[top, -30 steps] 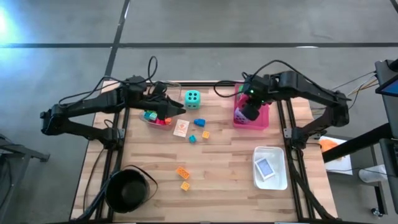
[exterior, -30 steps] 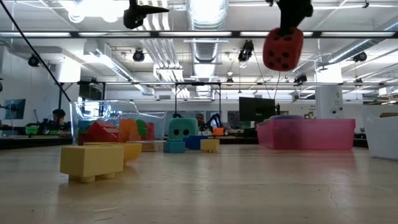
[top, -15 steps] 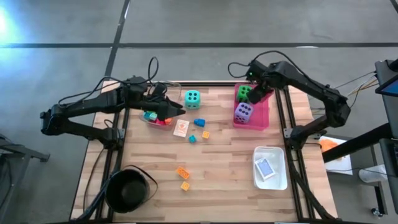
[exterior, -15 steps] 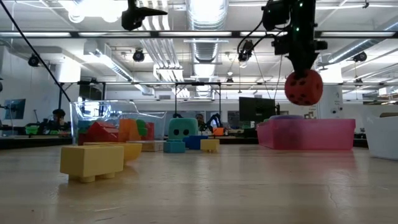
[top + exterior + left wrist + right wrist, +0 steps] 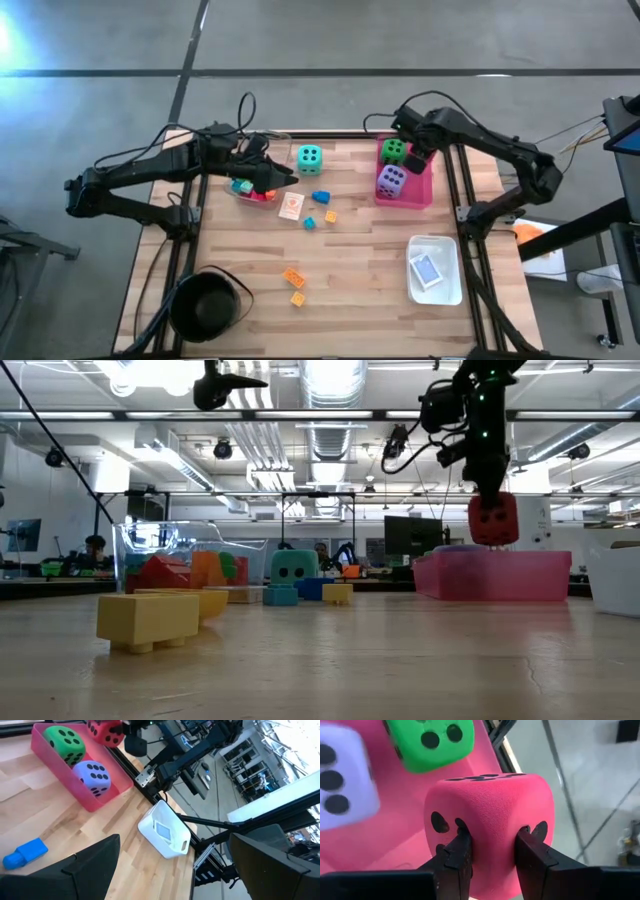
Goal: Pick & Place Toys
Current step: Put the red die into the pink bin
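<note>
Right claw (image 5: pixel 492 852) is clenched on pink-red die (image 5: pixel 490 817) just above pink tray (image 5: pixel 490 575); left claw (image 5: pixel 165 865) wide apart, w/ nothing held.

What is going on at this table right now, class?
The right gripper is shut on a pink-red die, holding it just above the pink tray, which already contains a green die and a purple die. The left gripper waits open above the clear tray. A teal die sits on the table.

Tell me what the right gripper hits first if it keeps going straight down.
Likely the pink tray: the right gripper, jaws shut on the red die, hangs just above it, beside the green die. Depth is uncertain.
</note>
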Robot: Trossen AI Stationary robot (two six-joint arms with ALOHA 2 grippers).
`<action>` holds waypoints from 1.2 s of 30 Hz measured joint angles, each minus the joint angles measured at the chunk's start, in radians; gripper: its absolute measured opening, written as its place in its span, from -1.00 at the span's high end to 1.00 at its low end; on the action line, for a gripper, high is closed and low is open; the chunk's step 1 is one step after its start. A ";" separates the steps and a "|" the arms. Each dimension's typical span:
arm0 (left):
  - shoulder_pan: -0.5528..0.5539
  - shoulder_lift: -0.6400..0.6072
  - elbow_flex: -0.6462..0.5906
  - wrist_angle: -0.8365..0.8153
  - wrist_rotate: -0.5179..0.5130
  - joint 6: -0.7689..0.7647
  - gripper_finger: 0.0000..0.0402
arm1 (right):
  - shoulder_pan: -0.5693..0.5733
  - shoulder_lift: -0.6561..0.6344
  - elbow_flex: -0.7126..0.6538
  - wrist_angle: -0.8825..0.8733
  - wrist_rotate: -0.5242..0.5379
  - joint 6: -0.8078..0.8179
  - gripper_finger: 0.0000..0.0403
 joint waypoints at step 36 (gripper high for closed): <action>-0.002 0.000 0.000 -0.004 -0.003 -0.034 -0.86 | 0.000 0.062 -0.125 0.197 -0.092 -0.408 0.56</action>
